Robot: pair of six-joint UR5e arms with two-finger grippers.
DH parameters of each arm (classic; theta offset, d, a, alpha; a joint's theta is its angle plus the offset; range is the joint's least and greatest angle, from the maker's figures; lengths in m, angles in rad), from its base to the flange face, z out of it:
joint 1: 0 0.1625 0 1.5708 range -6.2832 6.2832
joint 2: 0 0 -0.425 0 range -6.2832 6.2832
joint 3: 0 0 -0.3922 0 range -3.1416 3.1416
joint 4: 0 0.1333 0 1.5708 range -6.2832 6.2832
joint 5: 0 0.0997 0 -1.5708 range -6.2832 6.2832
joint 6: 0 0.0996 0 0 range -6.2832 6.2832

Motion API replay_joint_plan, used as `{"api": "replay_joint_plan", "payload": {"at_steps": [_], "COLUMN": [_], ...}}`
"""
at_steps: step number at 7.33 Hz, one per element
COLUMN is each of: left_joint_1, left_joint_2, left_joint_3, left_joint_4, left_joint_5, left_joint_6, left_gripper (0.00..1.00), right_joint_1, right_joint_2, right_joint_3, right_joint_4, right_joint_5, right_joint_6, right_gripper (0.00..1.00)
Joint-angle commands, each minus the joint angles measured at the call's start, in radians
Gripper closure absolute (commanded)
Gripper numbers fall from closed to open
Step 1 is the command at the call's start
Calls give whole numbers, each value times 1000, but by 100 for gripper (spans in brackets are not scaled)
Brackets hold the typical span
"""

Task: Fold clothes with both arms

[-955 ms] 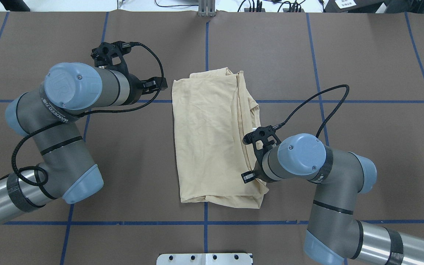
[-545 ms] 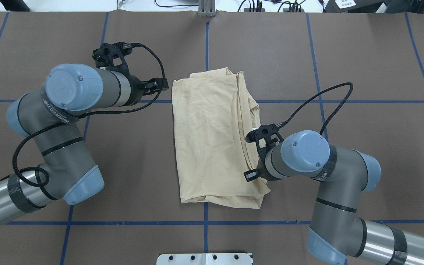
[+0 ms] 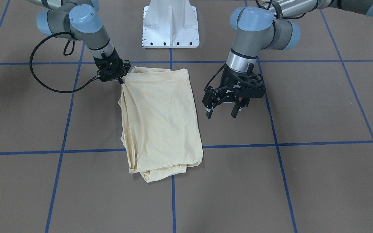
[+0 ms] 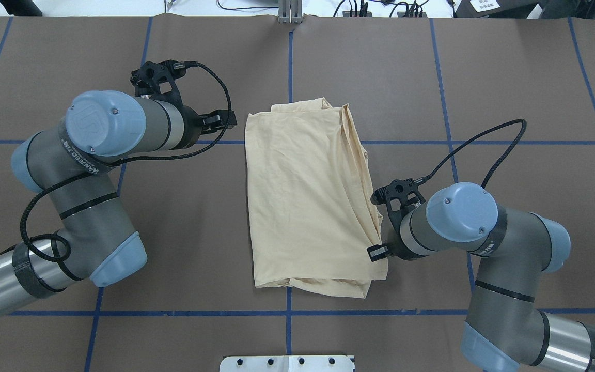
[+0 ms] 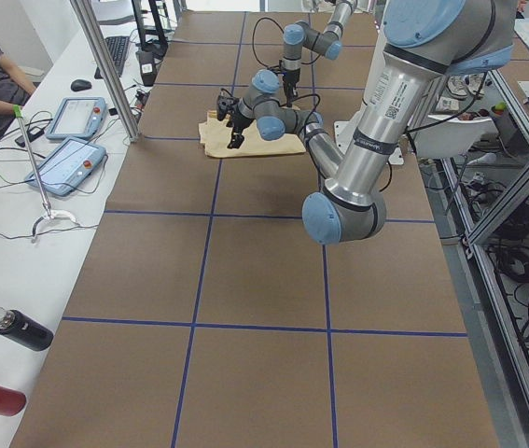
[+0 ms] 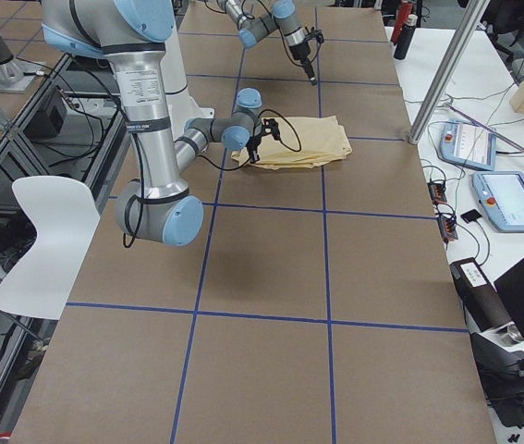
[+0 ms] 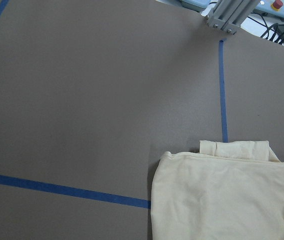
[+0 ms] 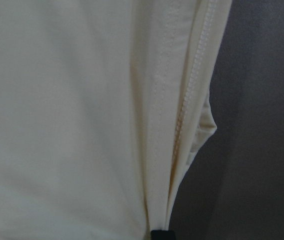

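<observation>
The cream-yellow T-shirt (image 4: 302, 196) lies folded in a long rectangle at the table's middle, its print hidden; it also shows in the front view (image 3: 160, 113). My right gripper (image 3: 121, 81) is shut on the shirt's near right edge (image 4: 376, 252). In the right wrist view the shirt's layered hems (image 8: 182, 125) run down into one black fingertip (image 8: 162, 235). My left gripper (image 3: 221, 113) is open and empty, held above the table just left of the shirt's far corner (image 4: 222, 120). The left wrist view shows that corner of the shirt (image 7: 222, 200).
The white pedestal base (image 3: 170, 26) stands at the robot's side of the table. Blue tape lines (image 4: 290, 67) cross the brown table cover. A metal post (image 4: 290, 13) stands at the far edge. Tablets (image 5: 77, 117) and bottles (image 5: 21, 329) lie on the side bench.
My right gripper has moved to the right with the shirt's edge in it, and the whole shirt has slid and spread slightly right. The left arm has hardly moved.
</observation>
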Motion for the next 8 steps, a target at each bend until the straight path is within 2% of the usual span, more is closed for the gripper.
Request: {"api": "replay_joint_plan", "payload": {"at_steps": [1, 2, 3, 6, 8], "left_joint_1": [0, 0, 0, 0, 0], "left_joint_2": [0, 0, 0, -11, -12], "left_joint_3": [2, 2, 1, -16, -66], "left_joint_4": [-1, -1, -1, -5, -5], "left_joint_5": [1, -1, -1, -1, 1], "left_joint_6": [0, 1, 2, 8, 8], "left_gripper": [0, 0, 0, 0, 0], "right_joint_1": [11, 20, 37, 125, 170], "right_joint_2": [-7, -4, -1, 25, 120], "right_joint_3": [4, -1, -1, -4, -76], "right_joint_4": [0, 0, 0, 12, 14], "right_joint_5": [10, 10, 10, 10, 5], "right_joint_6": [10, 13, 21, 12, 9], "right_gripper": [100, 47, 0, 0, 0]}}
